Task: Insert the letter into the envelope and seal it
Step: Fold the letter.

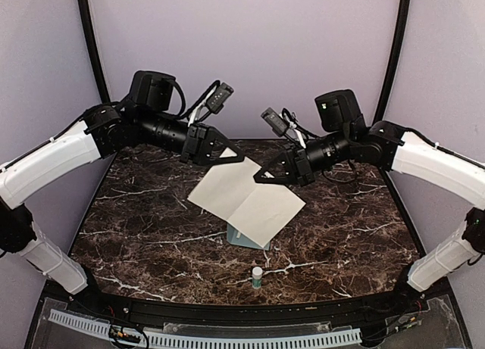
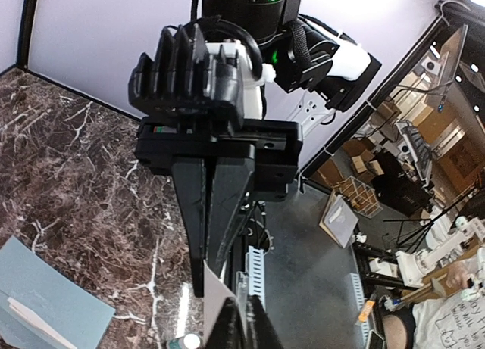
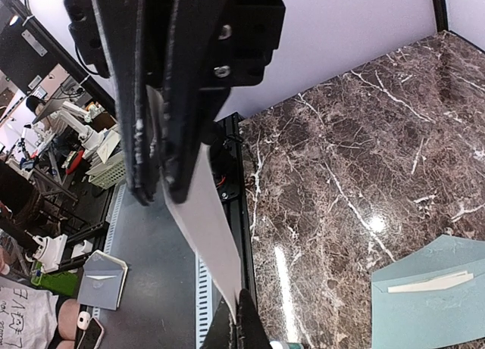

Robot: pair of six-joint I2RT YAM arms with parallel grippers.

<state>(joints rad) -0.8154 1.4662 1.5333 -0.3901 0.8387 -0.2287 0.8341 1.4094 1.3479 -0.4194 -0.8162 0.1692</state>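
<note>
Evidently the work is at the folding stage: the letter (image 1: 246, 197), a pale sheet with 1 crease, hangs above the table (image 1: 151, 213) between the 2 arms, the left gripper (image 1: 236, 159) pinched on its far corner and the right gripper (image 1: 261, 179) clenched on the edge beside, while the envelope (image 1: 244, 240) lies flat beneath it, mostly hidden and not yet filled. Next, I judge, the sheet must be narrowed and its edge steered into the envelope, both arms moving together lest it tear. The table is open left, right and rear, but the glue stick (image 1: 258, 276) stands near the front edge.
</note>
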